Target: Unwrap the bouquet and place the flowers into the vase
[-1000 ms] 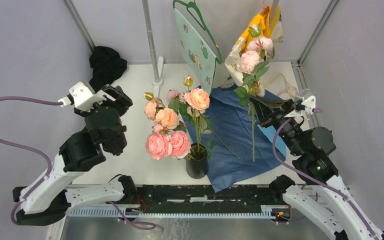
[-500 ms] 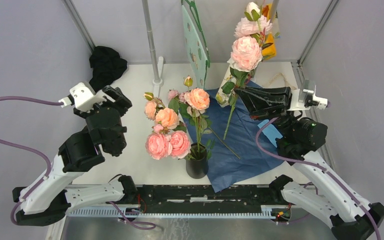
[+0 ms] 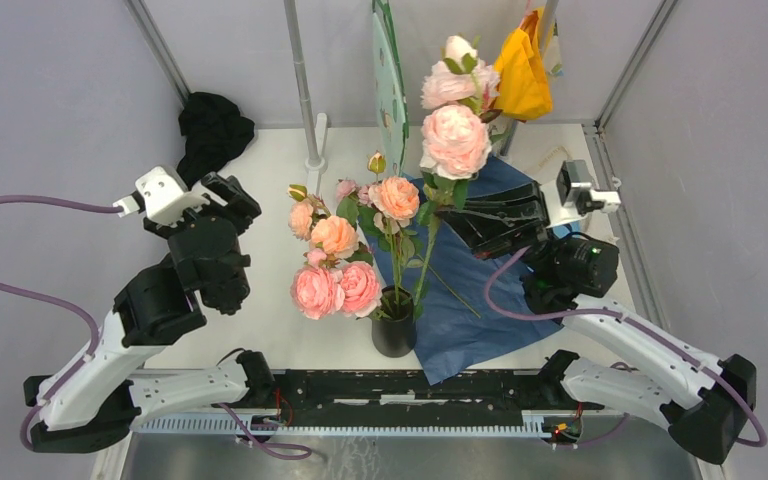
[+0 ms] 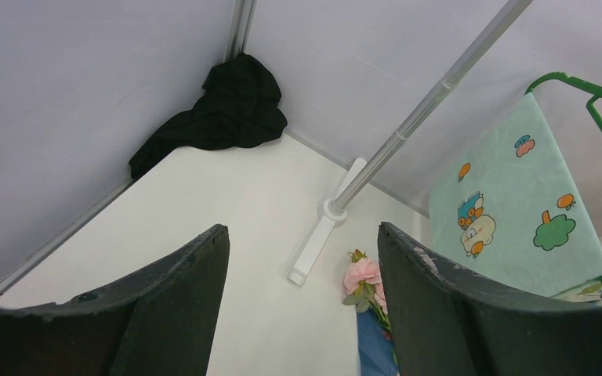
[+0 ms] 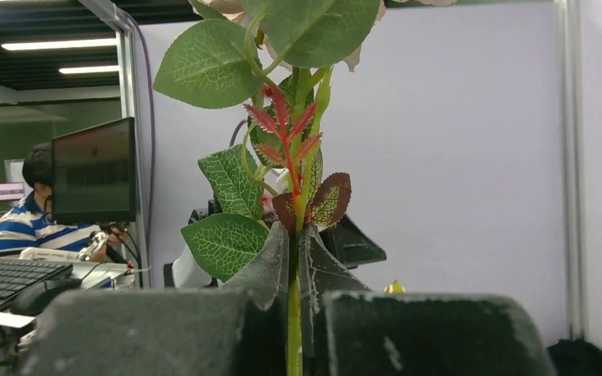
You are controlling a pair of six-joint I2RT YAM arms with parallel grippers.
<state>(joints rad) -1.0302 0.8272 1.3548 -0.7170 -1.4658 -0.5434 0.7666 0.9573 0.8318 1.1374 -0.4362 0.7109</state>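
Vase (image 3: 393, 333) stands close to the near table edge, roughly mid-width. It holds a bunch of flowers (image 3: 345, 250), pink and peach blooms fanning up and to the left of the vase.

Right gripper (image 3: 448, 214) is up and to the right of the vase, clenched on one more rose stem (image 3: 424, 262). The wrist view shows the fingers (image 5: 270, 262) pinching the green stalk with leaves just above them. Two big pink blooms (image 3: 454, 140) sit high behind the vase. The stem's lower end comes down just beside the right rim of the vase; can't tell if the tip is inside.

Left gripper (image 3: 228, 196) is well apart to the left of the vase, jaws spread, nothing between them. In the wrist view both pads (image 4: 427, 301) are bare.

Blue paper (image 3: 485, 275) lies flat to the right of and behind the vase, with its near corner beside the vase base and near the front edge.

The table (image 3: 260, 150) is bare white between the left arm and the vase.

Black cloth heap (image 3: 215, 125) is in the far-left corner. The pole (image 3: 303, 90) with its foot is behind the vase, the green patterned cloth (image 3: 387, 70) hangs edge-on behind the vase, and a yellow cloth (image 3: 522, 75) is far right of the vase.
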